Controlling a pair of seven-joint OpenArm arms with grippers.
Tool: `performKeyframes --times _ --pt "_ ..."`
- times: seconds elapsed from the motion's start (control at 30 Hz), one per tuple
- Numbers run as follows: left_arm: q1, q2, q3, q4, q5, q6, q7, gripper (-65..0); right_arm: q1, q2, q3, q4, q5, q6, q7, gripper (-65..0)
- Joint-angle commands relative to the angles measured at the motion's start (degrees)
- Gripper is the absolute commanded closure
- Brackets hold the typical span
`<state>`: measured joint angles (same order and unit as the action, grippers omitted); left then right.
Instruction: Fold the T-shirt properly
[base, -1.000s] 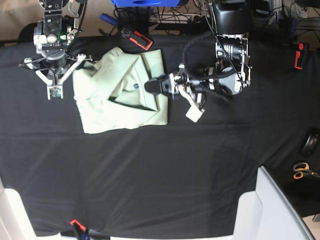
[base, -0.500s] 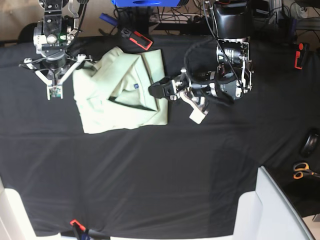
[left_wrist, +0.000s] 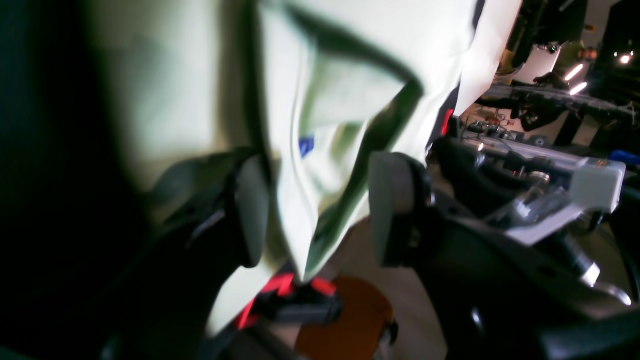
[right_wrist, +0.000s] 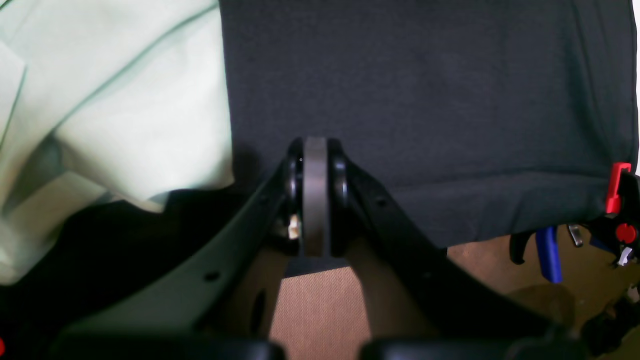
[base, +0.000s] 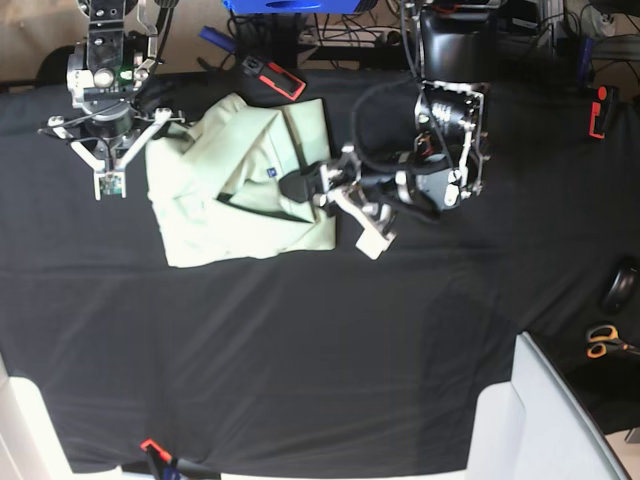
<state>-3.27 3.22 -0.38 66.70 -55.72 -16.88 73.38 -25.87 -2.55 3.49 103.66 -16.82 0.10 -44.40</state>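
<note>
Base view: left end effector (base: 300, 185) over T-shirt (base: 235, 185) right edge.

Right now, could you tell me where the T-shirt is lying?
In the base view the T-shirt lies folded on the upper left of the black tablecloth, between the shut right gripper and the open left gripper at its right edge.

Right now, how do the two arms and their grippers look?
Both are black. The left gripper has grey oval pads, a pale printed bracket and looping black cables. The right gripper has slim black fingers with grey pads and a silvery spoked frame.
</note>
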Motion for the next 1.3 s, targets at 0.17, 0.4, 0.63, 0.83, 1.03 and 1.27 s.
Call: performKeyframes --times 0.17,0.4,0.63,0.83,1.03,1.27 --pt "-2.8 -0.3 1.7 -4.6 -0.4 -0.4 -0.3 -31.2 0.2 0.1 0.1 1.2 -0.5 -0.3 1.2 -1.2" --pt "-2.8 -0.5 3.6 -5.3 -0.1 -0.4 -0.5 -31.1 0.2 0.1 0.1 1.2 -0.5 -0.3 1.2 -1.2" --pt "-2.8 0.9 3.3 -5.4 6.5 -0.4 -1.6 -30.7 0.3 0.1 0.1 1.2 -0.5 -0.3 1.2 -1.2" --pt "-2.8 0.9 3.6 -5.5 6.6 -0.4 -2.3 -30.7 0.3 0.1 0.1 1.2 -0.5 -0.3 1.2 -1.2" --pt "-2.8 0.9 3.6 -5.5 6.6 -0.4 -2.3 -11.4 0.3 0.1 0.1 1.2 -0.5 -0.3 1.2 -1.2" --pt "-2.8 0.9 3.6 -5.5 6.6 -0.4 -2.3 0.0 0.3 0.1 0.1 1.2 -0.5 -0.3 1.2 -1.2"
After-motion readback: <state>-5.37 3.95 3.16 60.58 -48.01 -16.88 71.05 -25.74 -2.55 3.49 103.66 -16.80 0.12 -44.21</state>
